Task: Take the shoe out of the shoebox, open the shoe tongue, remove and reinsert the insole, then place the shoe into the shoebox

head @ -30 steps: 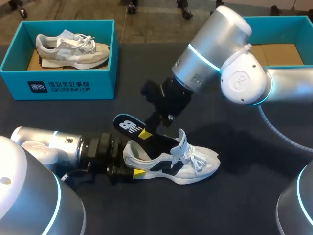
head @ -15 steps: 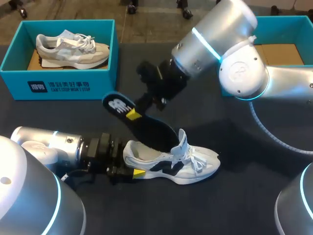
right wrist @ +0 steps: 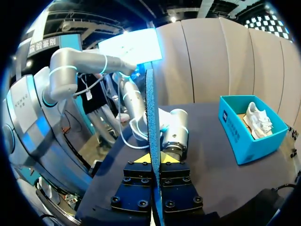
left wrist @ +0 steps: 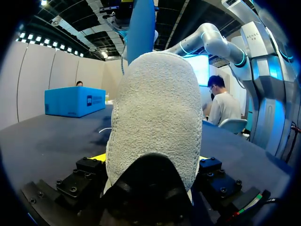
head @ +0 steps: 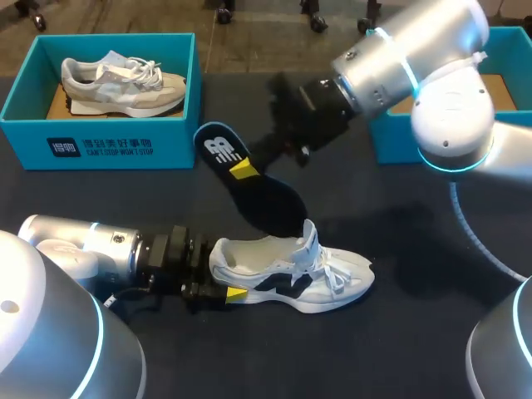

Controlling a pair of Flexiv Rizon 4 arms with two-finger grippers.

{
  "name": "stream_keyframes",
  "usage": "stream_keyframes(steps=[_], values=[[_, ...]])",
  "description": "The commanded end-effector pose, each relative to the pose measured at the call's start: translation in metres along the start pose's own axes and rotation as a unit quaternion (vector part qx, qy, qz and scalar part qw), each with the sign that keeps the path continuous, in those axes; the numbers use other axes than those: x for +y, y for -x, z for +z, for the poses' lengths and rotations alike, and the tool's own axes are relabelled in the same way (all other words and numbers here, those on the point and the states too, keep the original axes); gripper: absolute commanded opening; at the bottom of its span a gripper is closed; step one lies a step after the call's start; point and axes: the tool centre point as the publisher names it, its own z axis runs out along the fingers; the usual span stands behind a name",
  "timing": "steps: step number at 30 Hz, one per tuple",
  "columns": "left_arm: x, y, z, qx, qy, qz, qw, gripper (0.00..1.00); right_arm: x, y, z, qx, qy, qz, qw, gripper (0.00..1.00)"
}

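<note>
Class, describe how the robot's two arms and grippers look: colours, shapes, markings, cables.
Both the left arm and the right arm are smooth silver tubes with rounded joints and glowing cyan rings. The right arm also has a white joint cap and a grey ribbed hose. The left gripper and right gripper are black bolted blocks with yellow tips.

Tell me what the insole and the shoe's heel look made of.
Insole: probably foam, matte dark top; its edge, seen from the right wrist, is grainy blue. Shoe heel: likely pale suede, fuzzy nap, above a smooth black tab.
</note>
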Motion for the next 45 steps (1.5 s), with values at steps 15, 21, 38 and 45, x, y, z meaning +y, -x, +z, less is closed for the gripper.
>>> stream_keyframes(steps=[15, 21, 38, 45], values=[[0.002, 0.0, 0.001, -0.001, 0.0, 0.0, 1.0, 0.0, 0.051, -0.073, -0.095, 0.001, 0.097, -0.045, 0.994, 0.0], [0.002, 0.0, 0.001, -0.001, 0.0, 0.0, 1.0, 0.0, 0.051, -0.073, -0.095, 0.001, 0.097, -0.045, 0.994, 0.0], [0.002, 0.0, 0.001, -0.001, 0.0, 0.0, 1.0, 0.0, 0.067, -0.14, -0.148, -0.045, 0.222, 0.042, 0.973, 0.0], [0.002, 0.0, 0.001, -0.001, 0.0, 0.0, 1.0, 0.0, 0.067, -0.14, -0.148, -0.045, 0.222, 0.042, 0.973, 0.0]])
